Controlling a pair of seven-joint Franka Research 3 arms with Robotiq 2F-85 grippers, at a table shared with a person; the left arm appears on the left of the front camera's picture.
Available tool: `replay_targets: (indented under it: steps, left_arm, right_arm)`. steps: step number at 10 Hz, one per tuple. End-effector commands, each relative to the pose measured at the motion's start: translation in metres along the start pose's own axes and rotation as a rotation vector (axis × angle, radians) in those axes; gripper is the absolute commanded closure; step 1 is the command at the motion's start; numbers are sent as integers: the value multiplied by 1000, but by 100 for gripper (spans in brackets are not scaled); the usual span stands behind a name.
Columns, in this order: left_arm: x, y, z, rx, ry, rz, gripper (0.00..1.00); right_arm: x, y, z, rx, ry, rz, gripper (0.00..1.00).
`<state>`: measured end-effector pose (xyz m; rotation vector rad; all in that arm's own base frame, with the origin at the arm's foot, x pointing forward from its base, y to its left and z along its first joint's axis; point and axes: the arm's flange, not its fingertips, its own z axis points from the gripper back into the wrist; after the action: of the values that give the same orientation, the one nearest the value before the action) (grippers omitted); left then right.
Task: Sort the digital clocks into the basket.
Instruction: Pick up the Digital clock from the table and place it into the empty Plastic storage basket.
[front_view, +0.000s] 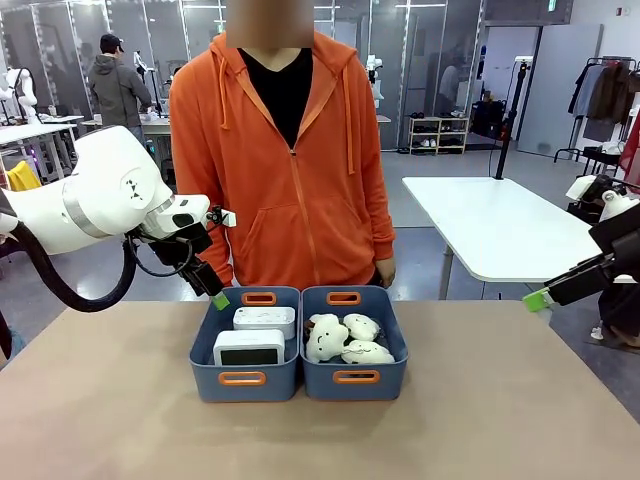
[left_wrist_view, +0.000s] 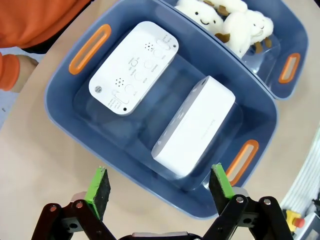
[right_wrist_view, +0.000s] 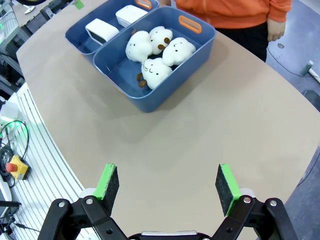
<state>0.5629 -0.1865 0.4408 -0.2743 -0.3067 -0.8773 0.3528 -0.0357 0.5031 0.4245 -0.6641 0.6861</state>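
We see both digital clocks (left_wrist_view: 165, 105) lying in the basket (left_wrist_view: 65, 120) just beyond our left claw (left_wrist_view: 160, 187), spread wide and empty; our right claw (right_wrist_view: 167, 187) gapes wide over bare counter (right_wrist_view: 210, 115).

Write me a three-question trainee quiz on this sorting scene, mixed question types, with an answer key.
1. True or false: both digital clocks lie in the left blue basket.
2. Multiple choice: the right blue basket holds A) clocks, B) cream cloud-shaped toys, C) nothing.
3. Short answer: what state is the left end effector in, and where is it relative to the clock basket?

Key
1. True: the dotted-face clock and the screen clock share that basket.
2. B.
3. Open and holding nothing, above the basket's edge. The right end effector is also open, over bare table.
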Motion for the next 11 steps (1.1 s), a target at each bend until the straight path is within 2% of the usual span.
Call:
replay_targets:
  steps: [1,2,4,6,7,9,10,11]
  left_arm:
    - [2,2,0,0,-2,0,0]
    - [0,0,0,0,0,0,0]
    - [-12,16,81,-190,44,50,0]
    - [-46,26,170,-283,-111,53,0]
    - [-73,15,200,-244,-141,-11,0]
    - [-131,-2,254,-123,-306,-67,0]
    - [-151,-16,266,-62,-367,-84,0]
    - [-159,-23,260,-46,-415,-82,0]
  right_arm:
    - [-1,1,2,0,8,-4,2]
    - [-1,1,2,0,8,-4,2]
    - [-1,1,2,0,8,-4,2]
    - [-1,1,2,0,8,-4,2]
    - [-1,1,2,0,8,-4,2]
    - [-1,1,2,0,8,-4,2]
    - [-1,1,2,0,8,-4,2]
    - [-1,1,2,0,8,-4,2]
